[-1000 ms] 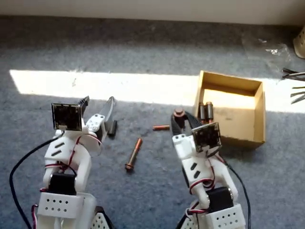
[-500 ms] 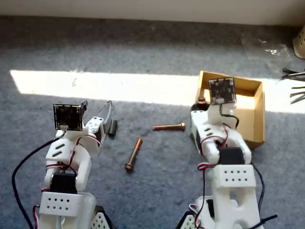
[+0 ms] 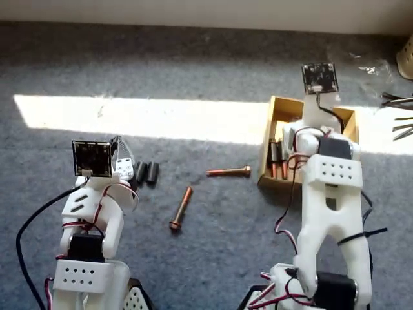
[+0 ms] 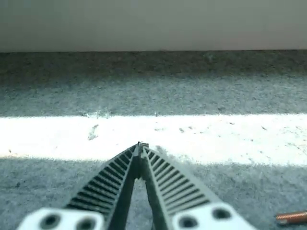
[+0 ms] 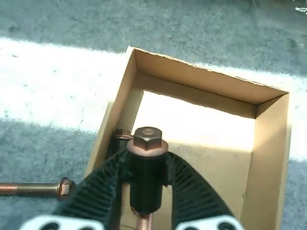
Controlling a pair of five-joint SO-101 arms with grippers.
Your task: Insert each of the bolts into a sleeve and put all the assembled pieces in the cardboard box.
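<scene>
My right gripper [image 5: 146, 163] is shut on an assembled piece [image 5: 145, 178], a copper bolt in a black sleeve, held upright over the near-left corner of the cardboard box [image 5: 268, 158]. Assembled pieces [image 3: 279, 157] lie inside along the box's [image 3: 349, 126] left wall; one [image 5: 120, 139] shows beside my jaw. Two loose bolts lie on the carpet, one [image 3: 229, 172] just left of the box and one [image 3: 181, 208] nearer the arms. Two black sleeves [image 3: 147, 172] lie side by side just right of my left gripper [image 4: 140, 147], which is shut on nothing and points over the carpet.
Grey carpet with a bright sunlit strip [image 3: 161, 119] across the middle. Dark tools [image 3: 397, 100] and a pale object [image 3: 406, 58] lie at the far right edge. A wall runs along the back [image 4: 153, 24].
The right arm swung from mid-carpet out over the box, carrying the assembled piece. The left gripper went from open to shut and drew back, and a second sleeve now shows beside the first.
</scene>
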